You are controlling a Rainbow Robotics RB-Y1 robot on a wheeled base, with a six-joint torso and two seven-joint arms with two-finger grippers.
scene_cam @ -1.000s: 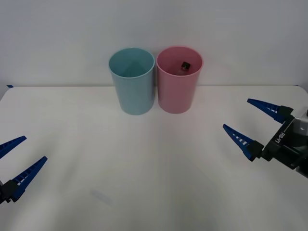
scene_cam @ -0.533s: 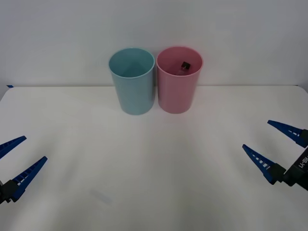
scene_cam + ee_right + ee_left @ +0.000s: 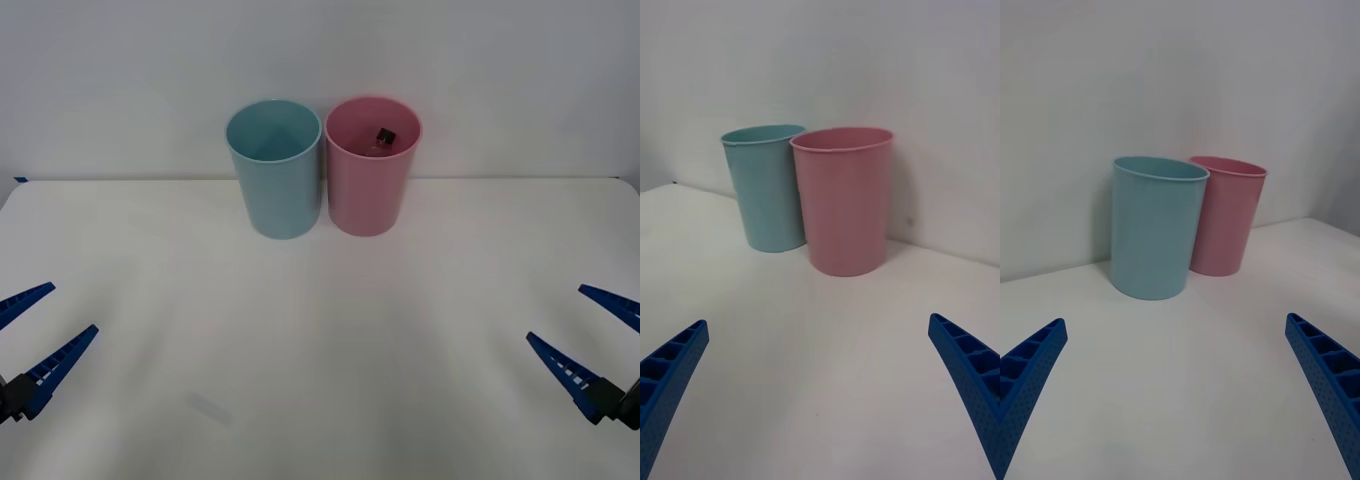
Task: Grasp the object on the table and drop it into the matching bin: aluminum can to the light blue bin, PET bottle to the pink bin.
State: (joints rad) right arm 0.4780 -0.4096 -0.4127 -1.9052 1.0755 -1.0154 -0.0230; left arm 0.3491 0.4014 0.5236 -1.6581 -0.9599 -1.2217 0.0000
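Already the bottle (image 3: 383, 136) sits inside the pink bin (image 3: 367, 195), at the far side of the table (image 3: 320, 330). From the front I see a small dark bit near the back of the bin's mouth. It looks like the black cap, but it is small, so I am not sure how the bottle lies or which way its long side points.

The pink bin stands just beside the light blue bin (image 3: 276, 190), on its right. They look very close, maybe touching.

Both grippers are high above the table and near the front edge, well apart from the bins. The bottle is far ahead of both of them. The right gripper (image 3: 596, 338) is at the right edge with its fingers spread wide and nothing between them. The left gripper (image 3: 28, 335) is at the left edge, also spread wide and holding nothing. The pink bin is a bit more on the right arm's side, so the right arm is a little nearer to it.

I think the job is done, since nothing lies on the table to pick up.

A second ago the right gripper was higher and closer to the middle. Now it has pulled back and down to the right corner. The left gripper has not moved. The bins and the dark bit are the same.
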